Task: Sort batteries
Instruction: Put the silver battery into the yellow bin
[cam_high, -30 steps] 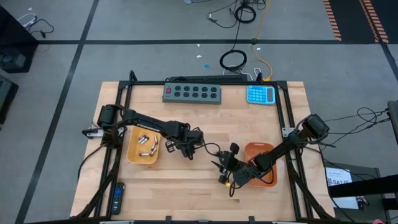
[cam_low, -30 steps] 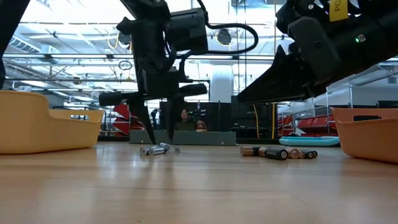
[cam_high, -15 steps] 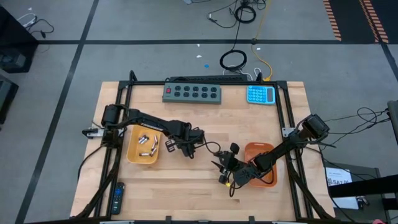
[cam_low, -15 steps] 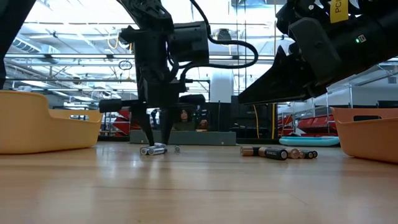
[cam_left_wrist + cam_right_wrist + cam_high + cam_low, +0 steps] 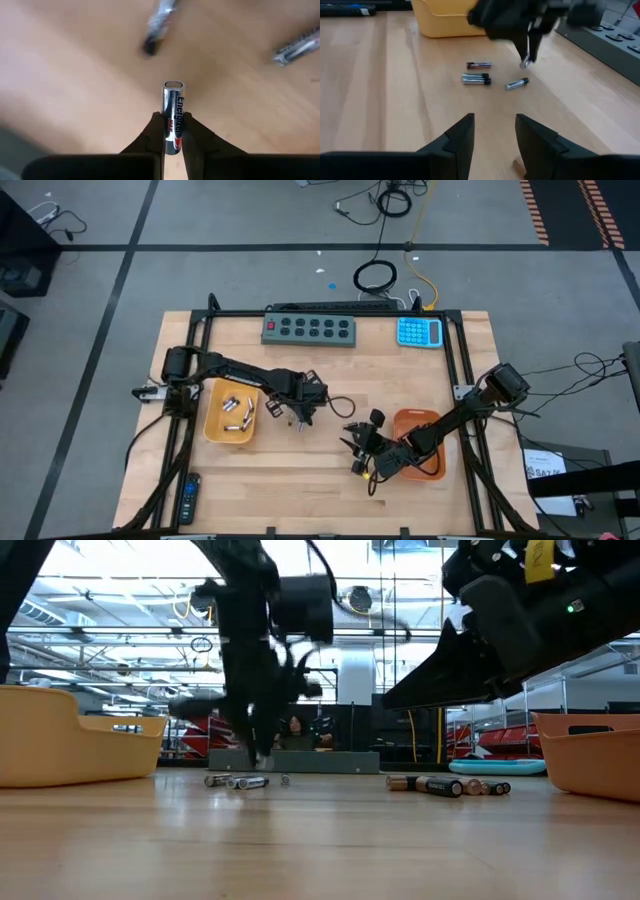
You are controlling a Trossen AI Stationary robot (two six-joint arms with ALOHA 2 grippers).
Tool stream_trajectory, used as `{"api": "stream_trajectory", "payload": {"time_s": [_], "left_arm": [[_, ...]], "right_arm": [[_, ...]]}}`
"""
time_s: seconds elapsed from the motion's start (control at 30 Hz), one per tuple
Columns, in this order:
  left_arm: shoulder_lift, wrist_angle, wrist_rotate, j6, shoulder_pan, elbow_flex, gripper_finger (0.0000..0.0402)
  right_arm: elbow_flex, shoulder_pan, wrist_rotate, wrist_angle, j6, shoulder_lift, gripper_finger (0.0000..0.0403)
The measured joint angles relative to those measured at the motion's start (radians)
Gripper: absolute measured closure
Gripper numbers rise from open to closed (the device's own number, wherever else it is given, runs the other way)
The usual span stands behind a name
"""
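Two loose batteries (image 5: 159,25) in the left wrist view, motion-blurred, labels unreadable.

The left end effector (image 5: 171,131) hangs above the counter (image 5: 330,370), fingers pinched on a silver battery (image 5: 173,116). The right end effector (image 5: 494,131) waits beside it, fingers parted.

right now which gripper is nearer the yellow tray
Left. The left gripper is just beside the yellow tray, on its inner side, shut on a battery. The right gripper waits farther off, next to the orange tray.
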Motion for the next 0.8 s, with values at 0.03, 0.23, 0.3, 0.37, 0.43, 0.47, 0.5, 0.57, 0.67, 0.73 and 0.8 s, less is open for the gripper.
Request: {"api": "stream_trajectory", "payload": {"time_s": [0.03, 0.23, 0.3, 0.37, 0.43, 0.47, 0.5, 0.57, 0.67, 0.73, 0.8], "left_arm": [[-0.015, -0.024, 0.001, -0.055, -0.007, 0.011, 0.0362], [-0.085, -0.375, 0.147, -0.574, -0.04, 0.092, 0.0362], [-0.108, -0.478, 0.275, -0.783, -0.039, 0.094, 0.0362], [-0.127, -0.548, 0.359, -0.929, -0.046, 0.079, 0.0362], [-0.146, -0.587, 0.378, -1.015, -0.063, 0.048, 0.0362], [-0.159, -0.599, 0.386, -1.039, -0.07, 0.028, 0.0362], [-0.172, -0.61, 0.389, -1.048, -0.077, 0.006, 0.0362], [-0.196, -0.618, 0.39, -1.053, -0.091, -0.044, 0.0362], [-0.225, -0.603, 0.389, -1.063, -0.097, -0.113, 0.0358], [-0.238, -0.588, 0.385, -1.083, -0.097, -0.146, 0.0352], [-0.241, -0.573, 0.364, -1.1, -0.094, -0.166, 0.0342]], "right_arm": [[0.0, -0.004, 0.0, -0.001, 0.0, 0.0, 0.0269], [0.0, -0.012, 0.0, -0.015, -0.001, 0.0, 0.0269], [0.0, -0.013, 0.0, -0.018, -0.006, 0.0, 0.0269], [0.0, -0.013, -0.001, -0.014, -0.015, 0.0, 0.0269], [0.0, -0.013, -0.001, -0.007, -0.017, 0.0, 0.0269], [0.0, -0.012, -0.001, -0.007, -0.015, 0.0, 0.0269], [0.0, -0.008, -0.001, -0.005, -0.011, 0.0, 0.0269], [0.0, 0.0, 0.0, 0.0, -0.002, 0.0, 0.0269], [0.0, 0.004, -0.003, 0.009, 0.0, 0.0, 0.0269], [0.0, 0.003, -0.003, 0.01, 0.0, 0.0, 0.0269], [0.0, 0.002, -0.002, 0.012, 0.0, 0.0, 0.0269]]}}
